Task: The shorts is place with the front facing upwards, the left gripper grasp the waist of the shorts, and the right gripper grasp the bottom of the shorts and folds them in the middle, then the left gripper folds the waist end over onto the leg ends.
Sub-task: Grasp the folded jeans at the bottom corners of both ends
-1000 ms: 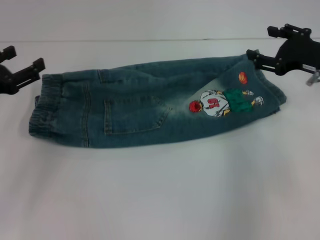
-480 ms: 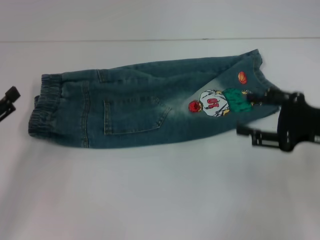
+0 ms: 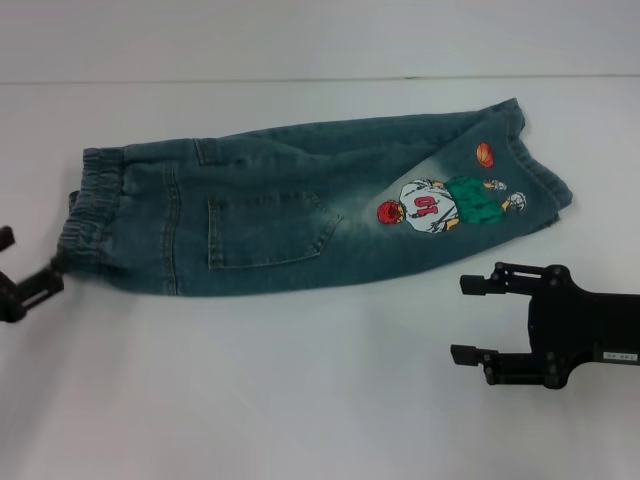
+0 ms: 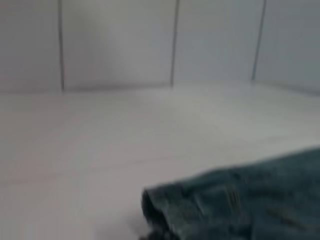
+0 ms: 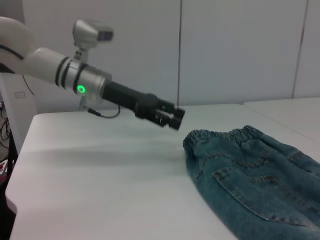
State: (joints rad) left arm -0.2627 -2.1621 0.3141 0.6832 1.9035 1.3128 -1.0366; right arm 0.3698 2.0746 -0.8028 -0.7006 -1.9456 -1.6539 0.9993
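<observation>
Head view has the left pincer (image 3: pixel 25 285) low at the desk's left edge, its tips just off the near corner of the waist of the shorts (image 3: pixel 88 215); only part of it shows there, but its fingers are parted. The right pincer (image 3: pixel 500 320) sits over bare desk nearer the robot than the leg ends (image 3: pixel 540 170), fingers spread wide and holding nothing, clear of the cloth. The shorts (image 3: pixel 290 215) lie lengthwise across the desk, already doubled along their length, with the patch pocket (image 3: pixel 265 232) and the basketball cartoon (image 3: pixel 445 203) facing up, waist to the left and hems to the right. The step in hand looks like the last fold, waist over onto the hems. To do it well, the left pincer should bite the elastic band through both layers near its middle rather than at the corner, lift only enough to clear the fabric, carry it straight along the length, and lay the band square on the cuffs so the edges line up; the right pincer ought to keep out of that path. The desk (image 3: pixel 300 400) is plain white and smooth, so the denim may slide when dragged. Behind it stands a pale panelled wall (image 5: pixel 235 50) with dark vertical seams.
</observation>
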